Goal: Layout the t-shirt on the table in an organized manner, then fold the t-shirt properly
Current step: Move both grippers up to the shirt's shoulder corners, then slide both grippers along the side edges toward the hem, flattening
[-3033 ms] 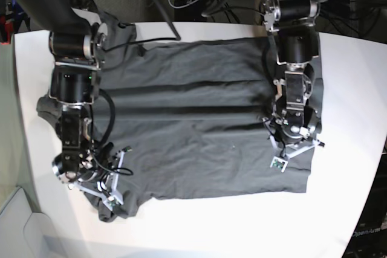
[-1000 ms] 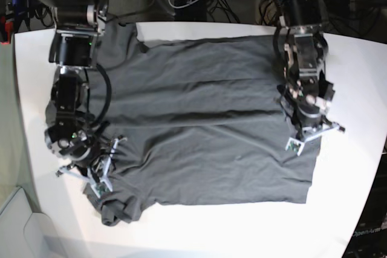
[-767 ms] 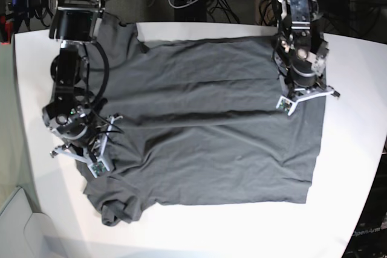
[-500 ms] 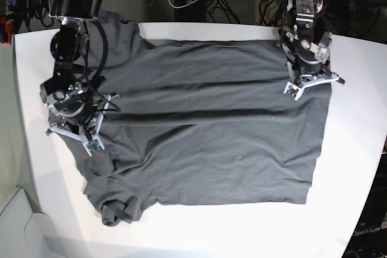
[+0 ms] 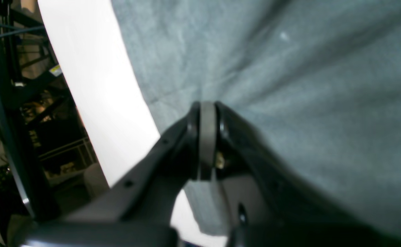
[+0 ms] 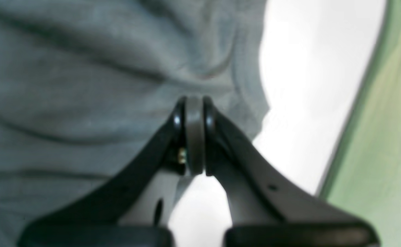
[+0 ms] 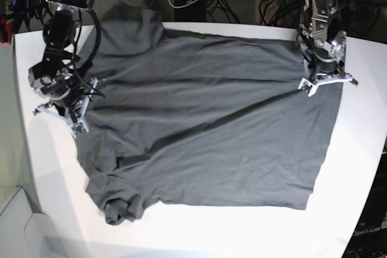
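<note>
Two grippers pinch the t-shirt (image 7: 205, 131) on the table (image 7: 357, 149). Left gripper (image 7: 323, 83) clamps the hem edge; right gripper (image 7: 60, 116) clamps the sleeve side (jaws closed on fabric).

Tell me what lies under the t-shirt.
The white table shows bare around the t-shirt on its near, left and right sides, so the cloth rests on it. Whatever else might sit beneath the fabric is covered and cannot be seen.

both wrist views blurred, t-shirt (image 7: 205, 131) far sleeve past table (image 7: 357, 149) edge, label unseen
</note>
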